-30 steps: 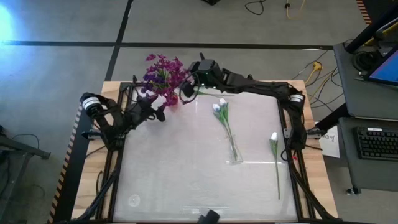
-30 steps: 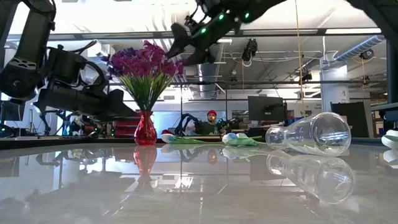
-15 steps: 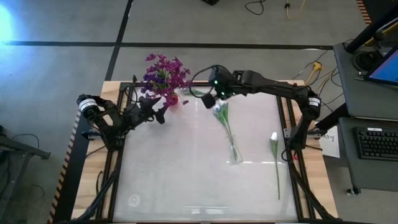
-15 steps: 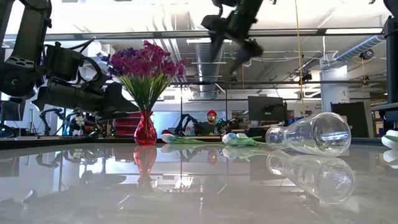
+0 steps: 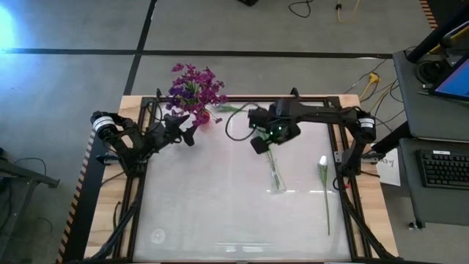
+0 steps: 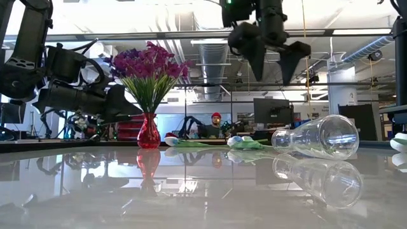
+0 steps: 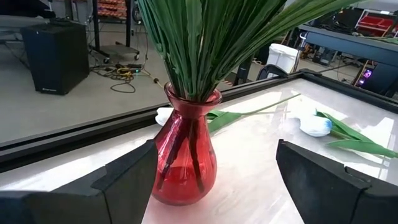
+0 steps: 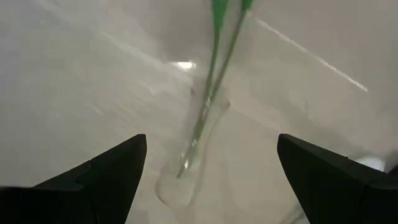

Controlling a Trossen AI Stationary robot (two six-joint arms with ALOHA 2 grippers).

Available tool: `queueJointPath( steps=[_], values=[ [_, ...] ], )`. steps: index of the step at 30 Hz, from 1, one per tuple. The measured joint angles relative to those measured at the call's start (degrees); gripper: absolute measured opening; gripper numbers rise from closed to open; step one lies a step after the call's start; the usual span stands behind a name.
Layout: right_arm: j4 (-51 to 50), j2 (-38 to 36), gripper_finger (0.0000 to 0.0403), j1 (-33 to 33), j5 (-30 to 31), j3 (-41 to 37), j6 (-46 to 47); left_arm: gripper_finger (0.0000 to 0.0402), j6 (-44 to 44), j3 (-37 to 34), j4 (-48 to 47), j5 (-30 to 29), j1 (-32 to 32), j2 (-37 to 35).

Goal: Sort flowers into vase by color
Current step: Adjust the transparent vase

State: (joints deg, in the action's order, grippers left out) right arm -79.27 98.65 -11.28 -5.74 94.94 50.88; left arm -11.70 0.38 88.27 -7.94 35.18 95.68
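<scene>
A red vase stands near the table's far left corner and holds purple flowers. My left gripper is open and level, with the vase just ahead between its fingers. A clear vase lies on its side mid-table with two green stalks reaching into its mouth. My right gripper hovers open above those stalks, pointing down and covering their buds. One white flower lies on the table near the right edge. Another white bud lies behind the red vase.
A dark frame rail runs around the glossy white tabletop, which has free room in its near left half. A desk with a keyboard stands beyond the right edge. A person sits in the room beyond the far edge.
My right gripper has swung away from the purple bouquet, toward the table's right and near edges. It has turned to point down over the white flowers in the clear vase, and their buds are now hidden under it. The flowers and vases have stayed in place.
</scene>
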Motion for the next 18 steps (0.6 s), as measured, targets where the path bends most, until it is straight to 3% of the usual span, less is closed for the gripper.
queueJointPath(
  steps=[18],
  values=[
    [21.3, 0.1, 0.0354, 3.0, -3.5, -20.9, 3.4, 0.0312, 0.0, 0.0, -3.1, -0.1, 0.0, 0.0]
  ],
)
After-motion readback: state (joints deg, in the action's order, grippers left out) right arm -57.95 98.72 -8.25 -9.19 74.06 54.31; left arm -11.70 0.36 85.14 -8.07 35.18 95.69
